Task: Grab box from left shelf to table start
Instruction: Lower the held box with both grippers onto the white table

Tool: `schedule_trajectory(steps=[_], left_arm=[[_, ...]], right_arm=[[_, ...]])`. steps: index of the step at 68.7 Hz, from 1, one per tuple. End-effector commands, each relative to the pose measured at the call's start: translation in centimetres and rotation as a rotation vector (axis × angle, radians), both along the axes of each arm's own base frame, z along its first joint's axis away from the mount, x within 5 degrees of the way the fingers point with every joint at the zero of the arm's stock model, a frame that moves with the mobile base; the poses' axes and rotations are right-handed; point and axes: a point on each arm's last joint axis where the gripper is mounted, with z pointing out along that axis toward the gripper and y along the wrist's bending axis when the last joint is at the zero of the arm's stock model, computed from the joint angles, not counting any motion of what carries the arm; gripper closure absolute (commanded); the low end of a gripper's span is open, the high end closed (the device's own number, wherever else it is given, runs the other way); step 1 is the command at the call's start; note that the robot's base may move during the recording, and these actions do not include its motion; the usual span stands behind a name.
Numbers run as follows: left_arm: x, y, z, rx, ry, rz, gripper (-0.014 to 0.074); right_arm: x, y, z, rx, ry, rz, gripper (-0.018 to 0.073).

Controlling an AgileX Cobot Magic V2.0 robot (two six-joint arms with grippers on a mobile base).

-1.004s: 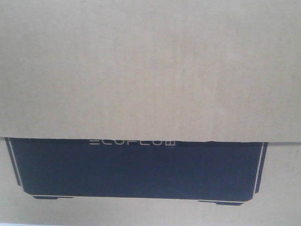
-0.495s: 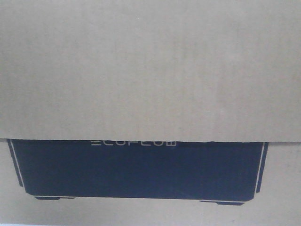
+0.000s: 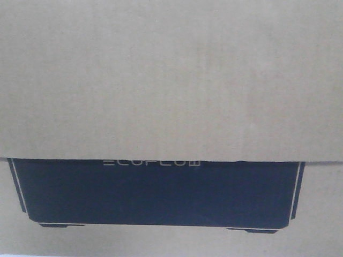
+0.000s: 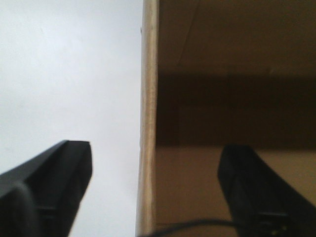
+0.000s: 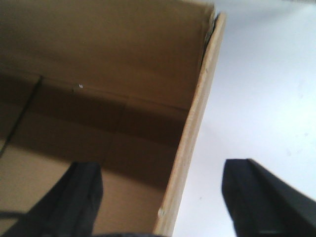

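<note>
Left gripper: we see jaws wide, straddling the box left wall edge; one finger inside.
Box position: fills front view, black panel low; over a white surface.
Right gripper: jaws wide, astride right wall.
Handling: we judge it stiff, bulky; grip both walls evenly.

front close on box, wrists straddling walls

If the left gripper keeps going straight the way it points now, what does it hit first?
Probably the box wall's top edge. The left gripper is open and straddles it: one finger outside over the white surface, the other inside the box. The wall would slide between the fingers; depth is unclear.
</note>
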Motion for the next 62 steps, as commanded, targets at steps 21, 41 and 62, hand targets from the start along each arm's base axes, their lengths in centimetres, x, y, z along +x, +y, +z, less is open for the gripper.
schedule_trajectory(steps=[21,41,62], left_arm=[[-10.8,3.3,0.2,0.026,-0.397,0.033,0.0680],[-14.6,3.9,-7.4,0.002,-0.533,0.012,0.0696],[-16.0,4.2,-12.4,-0.013,-0.605,0.002,0.0696]], right_arm=[[-9.1,-0.6,-1.1,-0.029,-0.299,-0.048,0.0500],[-14.4,-0.8,-7.5,-0.019,-0.465,-0.078,0.0503],[-17.4,-1.3,-10.7,-0.073,-0.664,-0.120,0.0503]])
